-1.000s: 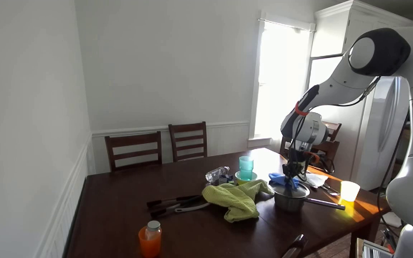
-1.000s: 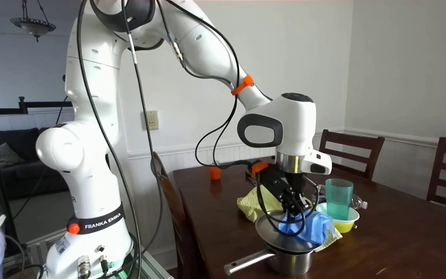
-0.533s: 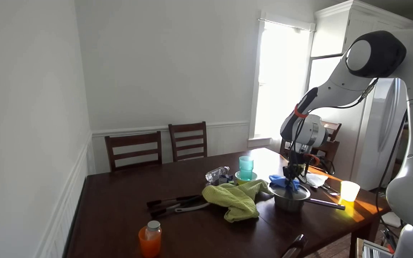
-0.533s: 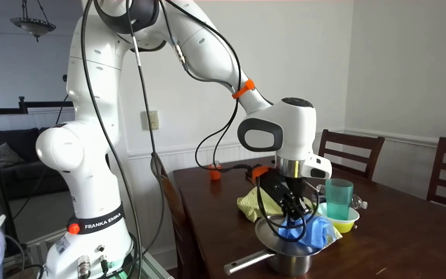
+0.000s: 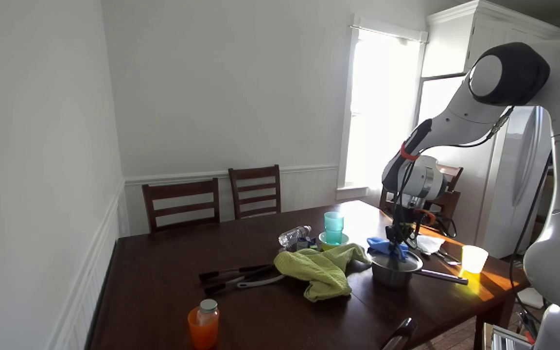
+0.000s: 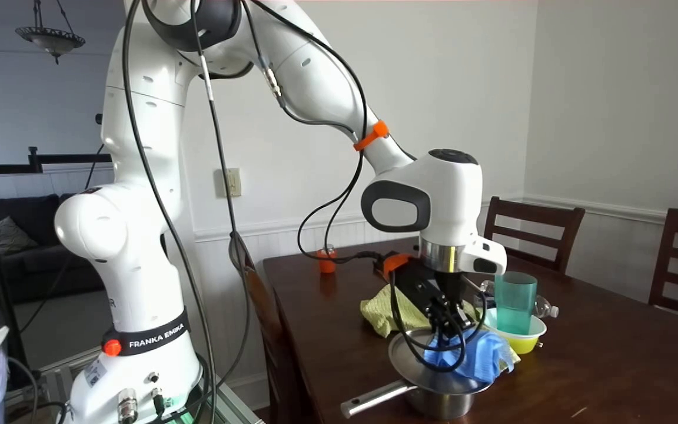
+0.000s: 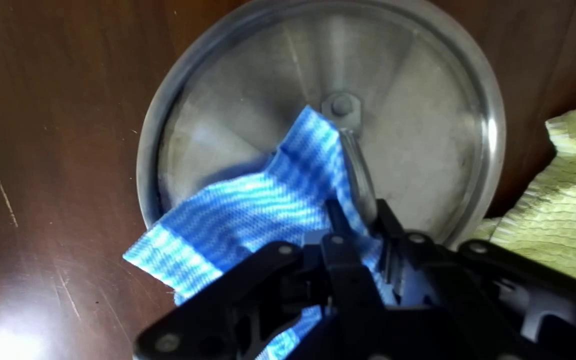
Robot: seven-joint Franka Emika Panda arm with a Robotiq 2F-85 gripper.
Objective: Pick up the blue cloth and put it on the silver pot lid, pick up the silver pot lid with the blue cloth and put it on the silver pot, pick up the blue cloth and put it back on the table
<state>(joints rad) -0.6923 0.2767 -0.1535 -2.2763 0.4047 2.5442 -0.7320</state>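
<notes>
Sitting lower over the pot (image 6: 442,406) than a second ago, the lid (image 7: 398,130) seems placed; gripper (image 7: 357,207) clamped on cloth (image 7: 253,215) and lid, release likely next.

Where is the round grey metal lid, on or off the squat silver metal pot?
On: both exterior views show the lid over the pot, no clear gap; cannot tell if fully seated.
</notes>
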